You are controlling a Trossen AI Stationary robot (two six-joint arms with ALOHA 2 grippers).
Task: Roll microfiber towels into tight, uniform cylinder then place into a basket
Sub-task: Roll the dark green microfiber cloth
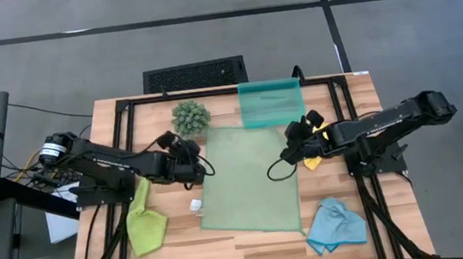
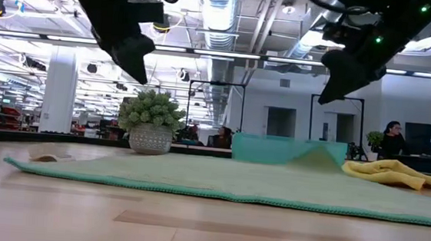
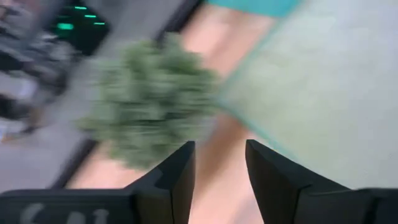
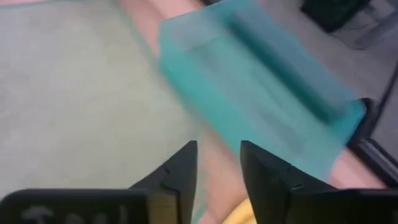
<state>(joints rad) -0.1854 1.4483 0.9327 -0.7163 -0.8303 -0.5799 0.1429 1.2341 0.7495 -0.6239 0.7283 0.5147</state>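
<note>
- table [image 1: 253, 248]: wood top with a black frame, fills the centre of the high view; bare wood along the bottom edge and between the cloths.
- sage green towel [image 1: 249, 178]: spread flat at frame centre, biggest item; its left edge is just beside the left pincer [image 1: 202, 169], its right edge just beside the right pincer [image 1: 289, 153].
- basket [image 1: 271, 102]: teal, at upper centre, touching or just past the sage towel's top edge; nothing visible inside.
- left pincer: fingers [image 3: 180, 177] parted, gripping nothing, lifted off the table in the low view.
- right pincer: fingers [image 4: 183, 174] parted, gripping nothing, also lifted.
- lime green towel [image 1: 144, 220]: crumpled, lower left, under the left arm.
- light blue towel [image 1: 335, 225]: crumpled, lower right corner.
- yellow towel [image 1: 314, 148]: mostly hidden under the right arm.
- plant ball [image 1: 190, 117]: upper centre, left of the basket, near the sage towel's top-left corner.
</note>
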